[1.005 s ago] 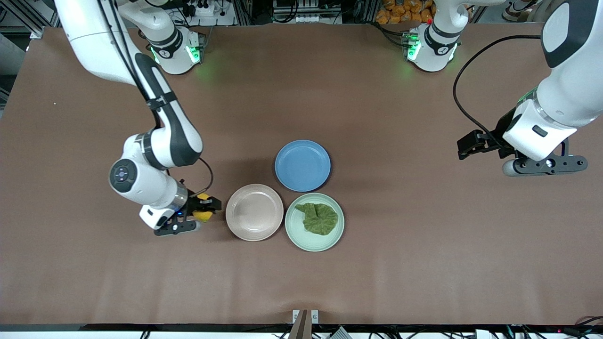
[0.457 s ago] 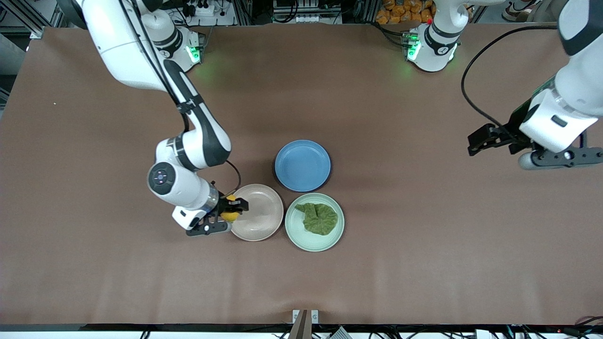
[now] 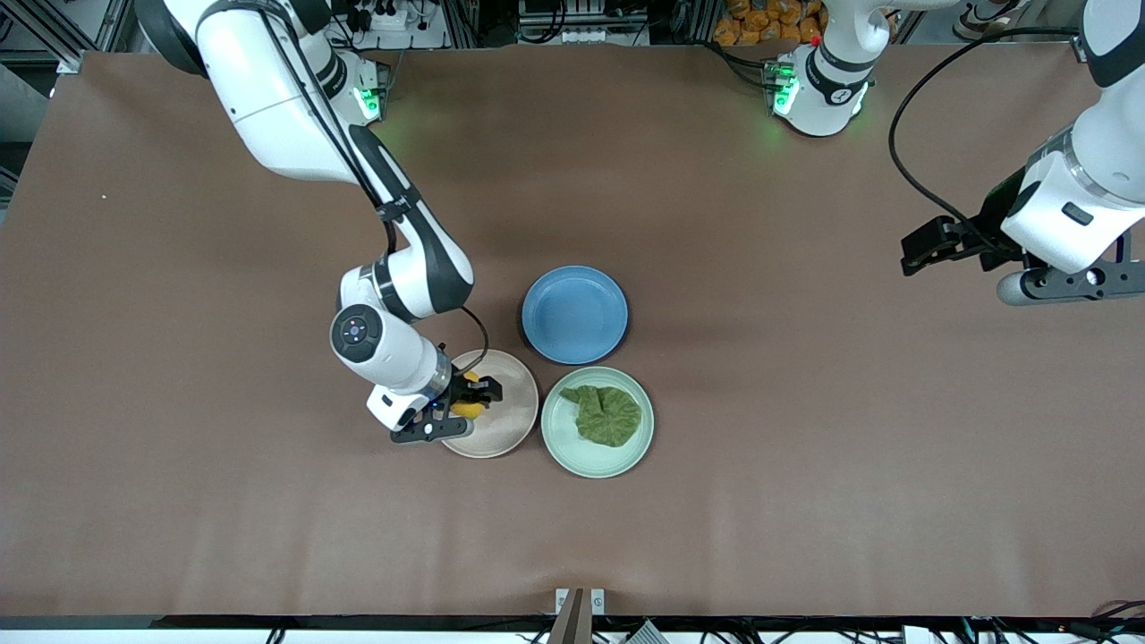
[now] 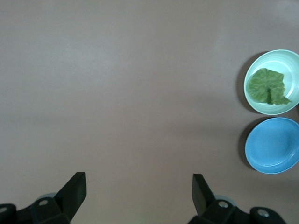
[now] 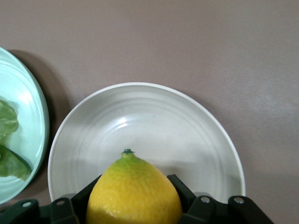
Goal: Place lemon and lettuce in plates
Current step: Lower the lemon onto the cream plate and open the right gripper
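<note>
Lettuce lies inside the mint green plate, the plate nearest the front camera on the brown surface. The leaf is wrinkled and sits a little off the plate's middle, well within the rim; the left wrist view shows the same lettuce in that mint green plate. Just beside it, toward the right arm's end of the surface, stands the beige-pink plate. The right claw hangs over that plate, pinching the lemon between its fingers; in the right wrist view the lemon is held above the plate's bare hollow, stem tip pointing away from the claw. Farther from the front camera than both plates sits the blue plate, close to them and bare. The left claw waits in the air over the surface at the left arm's end, well apart from the plates, its fingers spread wide with nothing between them.
</note>
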`<state>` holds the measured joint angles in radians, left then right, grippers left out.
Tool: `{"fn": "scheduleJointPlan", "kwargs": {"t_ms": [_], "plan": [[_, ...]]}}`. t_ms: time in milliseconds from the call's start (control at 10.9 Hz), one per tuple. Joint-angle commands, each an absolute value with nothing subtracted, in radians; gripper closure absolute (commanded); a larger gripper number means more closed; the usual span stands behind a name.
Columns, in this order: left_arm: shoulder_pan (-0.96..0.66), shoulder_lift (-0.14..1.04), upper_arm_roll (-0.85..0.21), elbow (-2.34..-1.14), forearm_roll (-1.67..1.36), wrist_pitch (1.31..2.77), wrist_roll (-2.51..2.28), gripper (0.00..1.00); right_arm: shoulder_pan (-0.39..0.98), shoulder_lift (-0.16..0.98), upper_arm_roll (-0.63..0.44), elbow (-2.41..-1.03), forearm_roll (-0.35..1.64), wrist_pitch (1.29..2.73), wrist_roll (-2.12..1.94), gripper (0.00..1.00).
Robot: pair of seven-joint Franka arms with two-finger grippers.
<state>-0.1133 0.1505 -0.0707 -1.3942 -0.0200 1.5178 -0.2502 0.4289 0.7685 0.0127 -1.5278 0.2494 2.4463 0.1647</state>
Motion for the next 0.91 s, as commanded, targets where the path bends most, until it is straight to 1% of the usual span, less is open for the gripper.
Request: {"fn": "scheduleJointPlan", "kwargs": {"t_ms": [0, 183, 274, 366, 823], "plan": [[-0.107, 0.091, -0.069, -1.443, 0.029, 1.488, -0.218, 0.00, 0.454, 0.814, 0.003, -1.499, 0.252, 2.496, 0.183, 0.43], [-0.098, 0.062, -0.069, -1.479, 0.049, 1.491, -0.216, 0.00, 0.454, 0.821, 0.002, -1.500, 0.252, 2.496, 0.183, 0.38], [-0.088, 0.058, -0.069, -1.480, 0.052, 1.491, -0.215, 0.00, 0.453, 0.825, 0.000, -1.500, 0.252, 2.496, 0.183, 0.04], [-0.086, 0.058, -0.069, -1.480, 0.054, 1.494, -0.204, 0.00, 0.453, 0.827, -0.003, -1.502, 0.247, 2.496, 0.181, 0.00], [-0.087, 0.063, -0.075, -1.483, 0.054, 1.534, -0.187, 0.00, 0.443, 0.813, -0.005, -1.496, 0.230, 2.476, 0.176, 0.00]]}}
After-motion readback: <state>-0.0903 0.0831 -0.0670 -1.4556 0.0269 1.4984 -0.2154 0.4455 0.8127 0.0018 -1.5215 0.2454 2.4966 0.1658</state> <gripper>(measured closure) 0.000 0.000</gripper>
